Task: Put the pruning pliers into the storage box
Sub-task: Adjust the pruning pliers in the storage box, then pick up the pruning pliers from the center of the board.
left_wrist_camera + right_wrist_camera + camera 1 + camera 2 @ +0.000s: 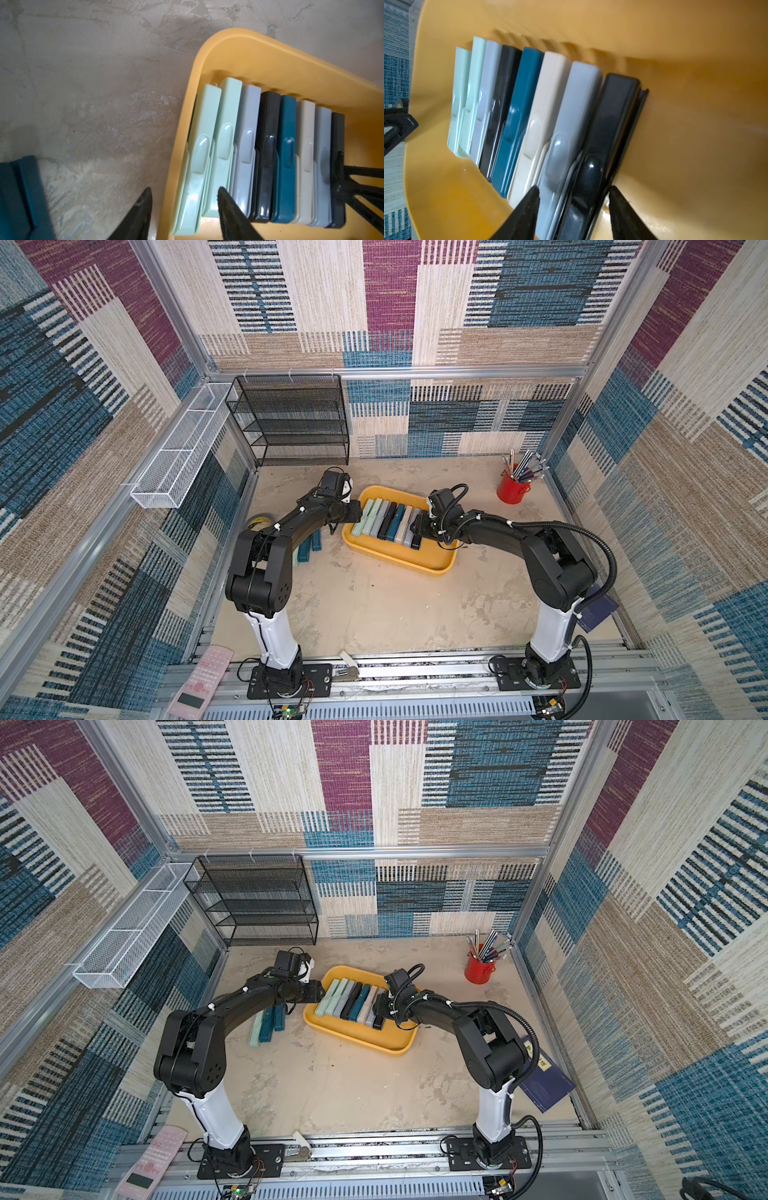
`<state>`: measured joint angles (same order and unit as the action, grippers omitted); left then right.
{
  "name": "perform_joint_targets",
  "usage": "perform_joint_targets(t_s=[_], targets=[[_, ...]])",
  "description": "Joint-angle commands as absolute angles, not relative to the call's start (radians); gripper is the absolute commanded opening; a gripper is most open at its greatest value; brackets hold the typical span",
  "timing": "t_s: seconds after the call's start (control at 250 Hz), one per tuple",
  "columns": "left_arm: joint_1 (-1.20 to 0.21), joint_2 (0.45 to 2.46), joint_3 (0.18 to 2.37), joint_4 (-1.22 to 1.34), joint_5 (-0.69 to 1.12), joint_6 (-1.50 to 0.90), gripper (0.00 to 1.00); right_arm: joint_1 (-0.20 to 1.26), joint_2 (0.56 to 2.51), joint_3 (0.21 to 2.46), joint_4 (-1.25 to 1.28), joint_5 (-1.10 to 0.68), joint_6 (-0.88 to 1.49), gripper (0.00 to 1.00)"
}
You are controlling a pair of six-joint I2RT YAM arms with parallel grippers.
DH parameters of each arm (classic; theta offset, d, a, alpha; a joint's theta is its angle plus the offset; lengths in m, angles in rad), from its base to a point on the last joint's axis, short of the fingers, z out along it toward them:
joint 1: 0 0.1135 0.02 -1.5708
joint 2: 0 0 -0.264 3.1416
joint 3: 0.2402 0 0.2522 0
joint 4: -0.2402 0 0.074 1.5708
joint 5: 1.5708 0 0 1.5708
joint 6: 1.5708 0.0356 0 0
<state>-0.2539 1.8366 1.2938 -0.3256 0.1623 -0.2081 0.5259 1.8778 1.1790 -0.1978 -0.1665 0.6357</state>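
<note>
The left arm [232, 1006] and right arm [440, 1011] bend inward. Three pruning pliers [266, 1025] lie on the table [332, 1085] under the left arm; eight more stand in the storage box [428, 558]. The left gripper [184, 189] straddles the pale green end pair, half open, one finger [143, 207] outside the box. The right gripper [574, 188] brackets the grey and black end pair; whether it grips them I cannot tell.
</note>
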Motion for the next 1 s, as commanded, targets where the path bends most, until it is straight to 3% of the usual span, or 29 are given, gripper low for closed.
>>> perform_joint_targets(t_s=[0.0, 0.332, 0.736, 0.996], targets=[[-0.254, 1.836, 1.293, -0.298, 0.193, -0.225, 0.52, 0.527, 1.876, 1.188, -0.159, -0.194, 0.646, 0.55], [-0.240, 1.773, 1.276, -0.342, 0.087, -0.196, 0.53, 0.493, 1.779, 1.183, -0.243, -0.081, 0.576, 0.58], [-0.147, 1.493, 1.009, -0.376, -0.100, -0.318, 0.57, 0.369, 1.663, 1.168, -0.219, -0.024, 0.454, 0.58], [-0.132, 1.419, 0.884, -0.398, -0.065, -0.410, 0.57, 0.347, 1.682, 1.174, -0.189, -0.061, 0.425, 0.58]])
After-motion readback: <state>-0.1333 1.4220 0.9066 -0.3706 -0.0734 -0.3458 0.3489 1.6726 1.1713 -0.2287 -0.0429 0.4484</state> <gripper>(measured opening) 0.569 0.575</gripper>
